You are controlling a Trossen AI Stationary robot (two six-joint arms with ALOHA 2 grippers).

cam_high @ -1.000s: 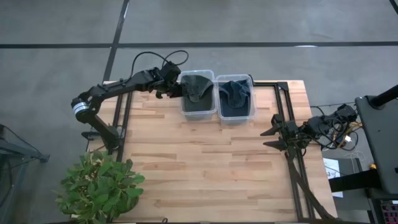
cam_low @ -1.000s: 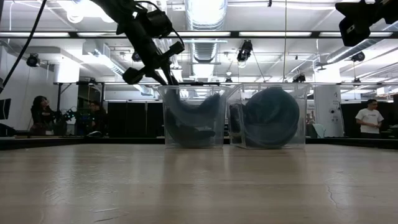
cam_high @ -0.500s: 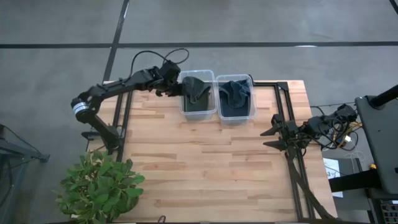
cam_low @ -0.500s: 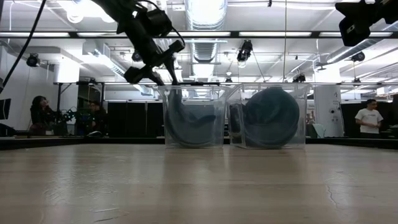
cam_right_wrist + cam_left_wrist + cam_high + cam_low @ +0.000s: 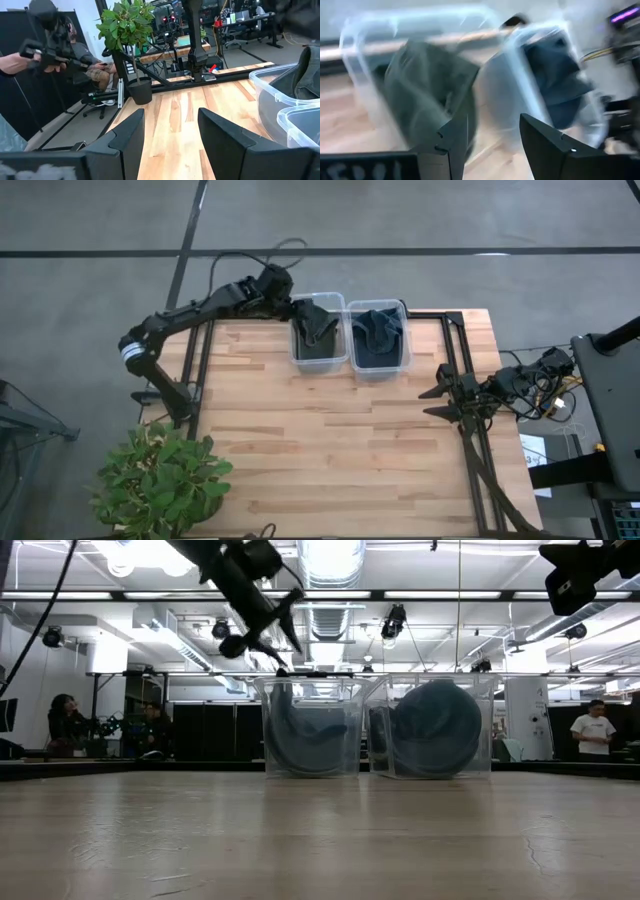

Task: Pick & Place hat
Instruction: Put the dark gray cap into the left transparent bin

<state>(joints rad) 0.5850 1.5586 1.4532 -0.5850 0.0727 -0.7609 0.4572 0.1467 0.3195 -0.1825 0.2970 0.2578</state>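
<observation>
Bright ceiling glare; left wrist view motion-blurred.

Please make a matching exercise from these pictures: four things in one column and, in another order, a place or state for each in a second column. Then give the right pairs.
Things
1. olive hat
2. dark blue hat
3. potted plant
4. right end effector

Places or states
A. beyond the table's near left corner
B. in the right bin
C. open, waiting at the table's right edge
D. in the left bin

Pairs: 1-D, 2-B, 3-A, 4-C
</observation>
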